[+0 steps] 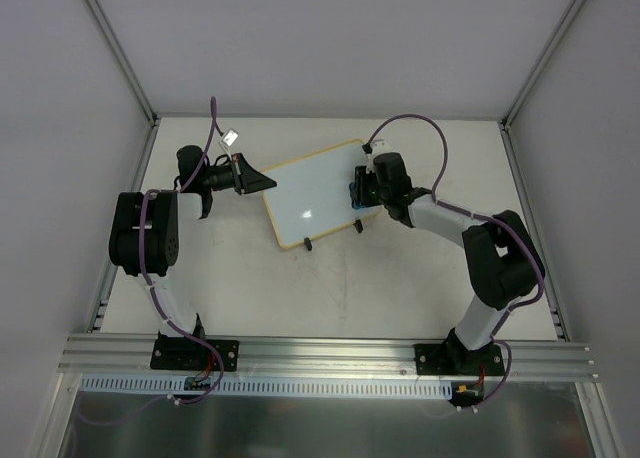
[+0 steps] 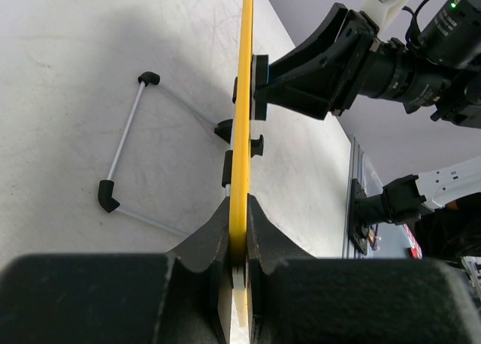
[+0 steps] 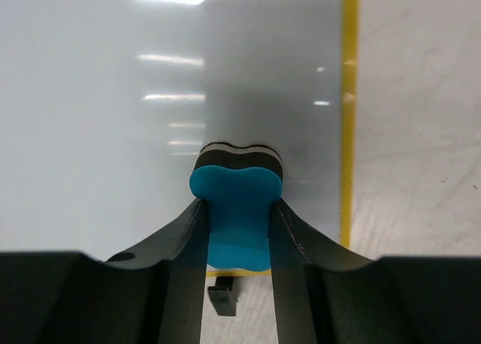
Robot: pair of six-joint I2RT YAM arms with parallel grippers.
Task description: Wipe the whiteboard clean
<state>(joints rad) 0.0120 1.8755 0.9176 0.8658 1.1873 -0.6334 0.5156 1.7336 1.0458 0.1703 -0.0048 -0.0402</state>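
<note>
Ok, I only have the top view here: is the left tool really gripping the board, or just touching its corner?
Observer: Gripping. The left wrist view shows the left tool shut on the board at its yellow frame, one finger on each face.
Reviewer: And the other arm, what is it holding?
Observer: The right tool is shut on a blue eraser, with the dark felt side against the white face, near the frame edge.
Reviewer: Any marks to wipe there?
Observer: None that the right wrist view shows. The patch around the eraser looks clean, with only light glare.
</note>
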